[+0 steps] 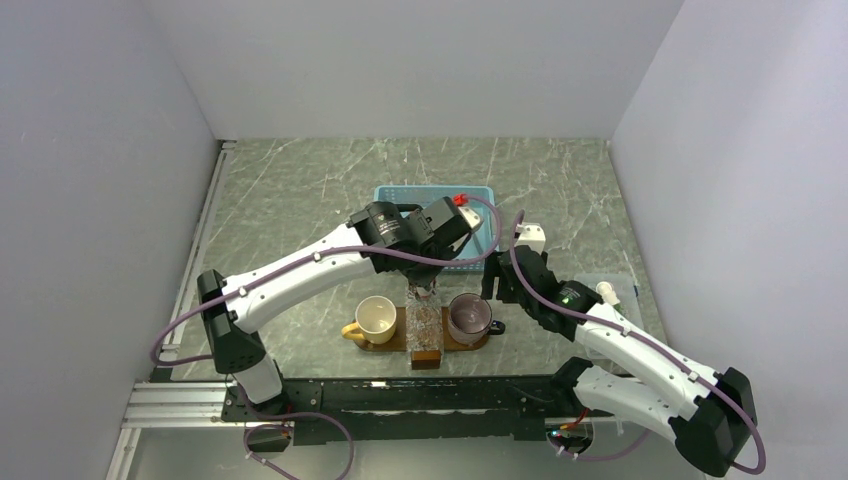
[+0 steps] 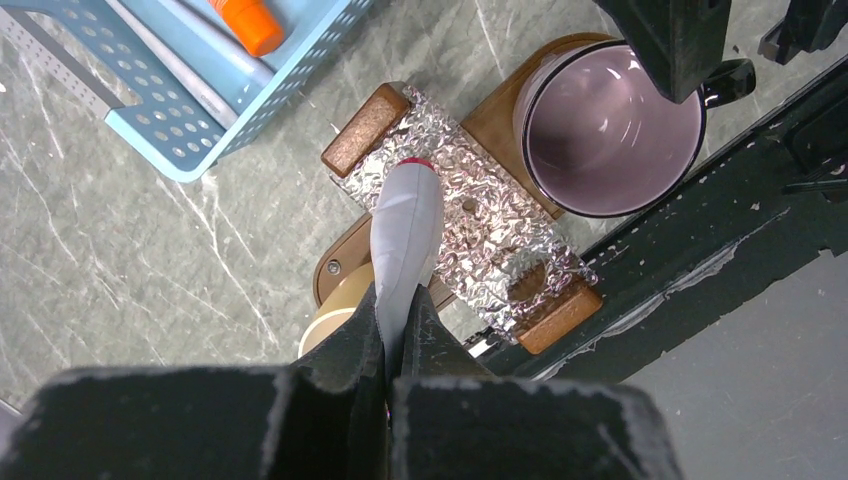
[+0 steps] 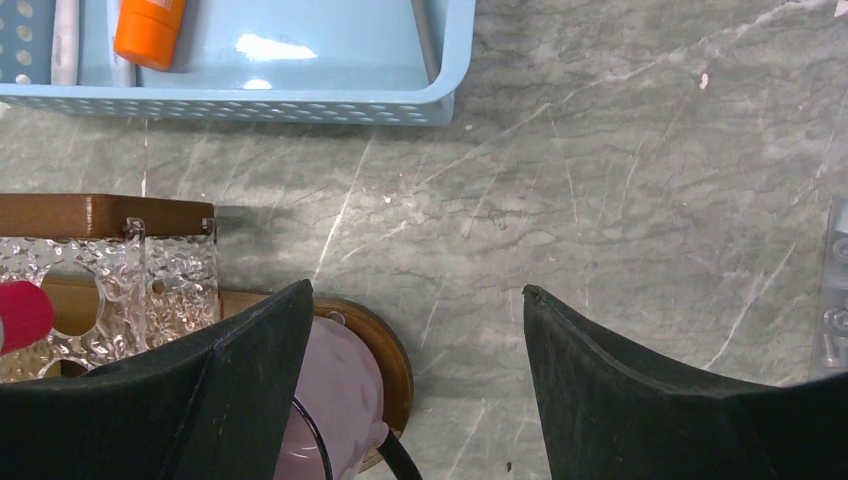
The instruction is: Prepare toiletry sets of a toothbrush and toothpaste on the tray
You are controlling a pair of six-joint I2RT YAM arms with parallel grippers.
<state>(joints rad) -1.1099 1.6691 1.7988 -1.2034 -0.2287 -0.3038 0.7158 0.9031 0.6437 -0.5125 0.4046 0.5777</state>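
My left gripper point(image 2: 400, 310) is shut on the flat end of a white toothpaste tube point(image 2: 405, 225). The tube hangs red cap down over a glittering textured holder point(image 2: 480, 220) that lies across the middle of the dark-brown tray point(image 2: 497, 120). From above, the tube point(image 1: 425, 292) hangs over the holder's back part. Pale toothbrush sticks point(image 2: 190, 75) lie in the light-blue basket point(image 2: 170, 140) beside an orange tube point(image 2: 248, 22). My right gripper point(image 3: 415, 295) stands open and holds nothing. It is over bare table, just right of the tray's end point(image 3: 395, 365).
A cream mug point(image 1: 377, 318) stands on the tray's left end and a purple mug point(image 1: 469, 316) on its right end. The basket point(image 1: 400, 195) sits behind the tray. A small clear plastic box point(image 1: 610, 290) lies at the right. The black frame rail runs along the near edge.
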